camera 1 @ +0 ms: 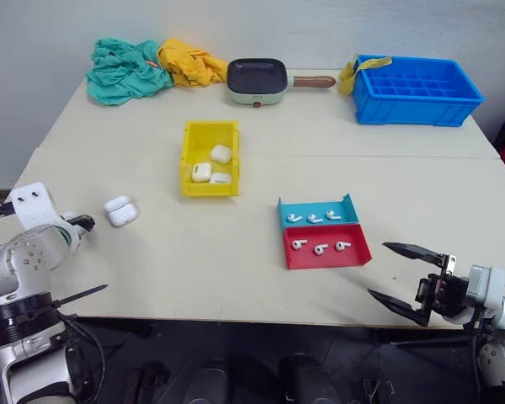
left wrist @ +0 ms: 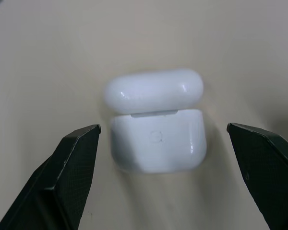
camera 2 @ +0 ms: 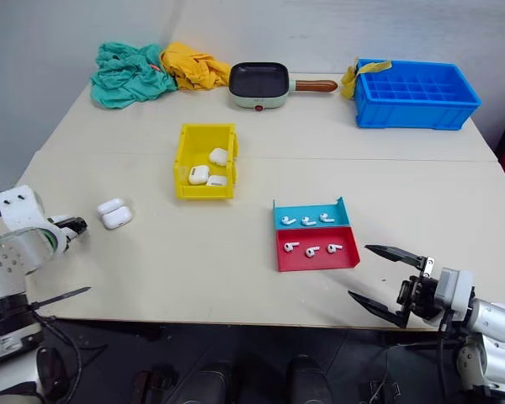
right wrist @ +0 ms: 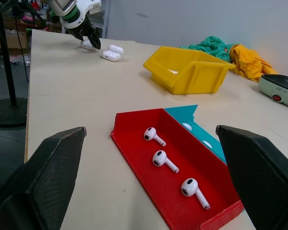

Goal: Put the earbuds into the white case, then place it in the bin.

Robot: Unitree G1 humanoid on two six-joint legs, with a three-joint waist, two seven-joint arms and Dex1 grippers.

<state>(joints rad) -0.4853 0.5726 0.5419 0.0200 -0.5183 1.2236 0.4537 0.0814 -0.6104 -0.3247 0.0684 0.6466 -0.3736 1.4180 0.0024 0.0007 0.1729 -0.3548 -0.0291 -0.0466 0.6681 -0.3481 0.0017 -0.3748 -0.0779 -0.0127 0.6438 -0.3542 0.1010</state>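
Note:
The white case lies on the table at the left with its lid open; in the left wrist view the white case sits just ahead of my two spread fingers. My left gripper is open, close to the case on its near left, touching nothing. Three earbuds lie in a red tray and three more in a teal tray. My right gripper hangs open and empty by the front edge, right of the red tray. The yellow bin stands mid-table.
Three white cases lie inside the yellow bin. At the back stand a blue gridded crate, a small pan, and teal and yellow cloths.

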